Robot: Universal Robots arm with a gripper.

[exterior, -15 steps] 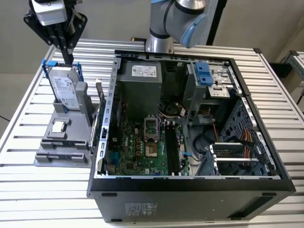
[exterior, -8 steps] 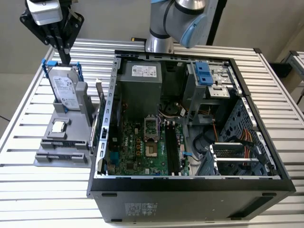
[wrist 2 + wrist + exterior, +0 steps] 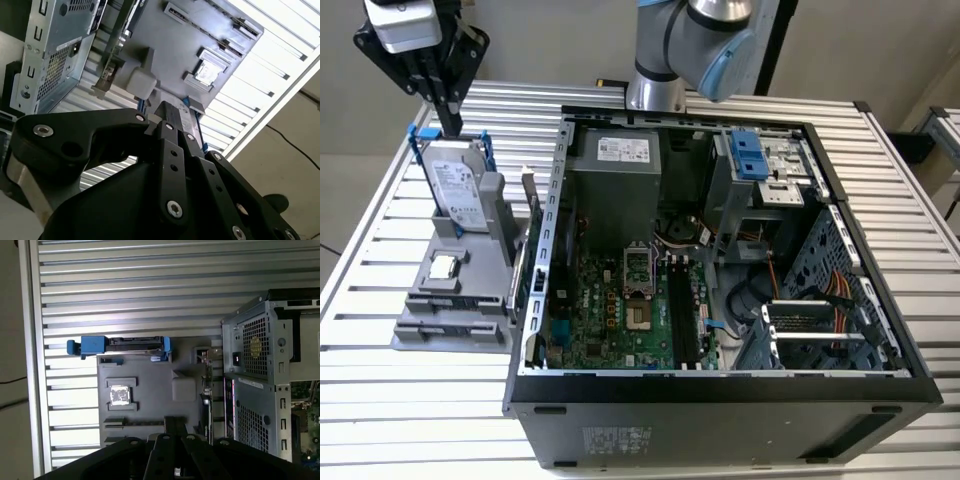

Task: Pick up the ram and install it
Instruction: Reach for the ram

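Ram [image 3: 206, 395]: two thin dark sticks, as far as can be told. They stand on their long edges across the end of the gray holder [image 3: 470, 312] nearest the exterior camera, and they are apart from the gripper.

Nearest in the exterior view is one open black computer case [image 3: 720, 425] on the slatted table [image 3: 420, 405]. One green motherboard [image 3: 610, 310] lies flat inside it, with a row of long black sockets [image 3: 682, 310] whose number is unclear.

Beside the case, on the exterior view's left, is the single holder. It carries one square silver chip [image 3: 444, 266] and, farther back, one silver hard drive [image 3: 455, 185] propped in a blue bracket.

Above the drive's far end hangs the one gripper [image 3: 452, 125]. Its two black fingers [image 3: 170, 150] are drawn together with nothing seen between them.

Farthest back rises the arm's base [image 3: 655, 75].
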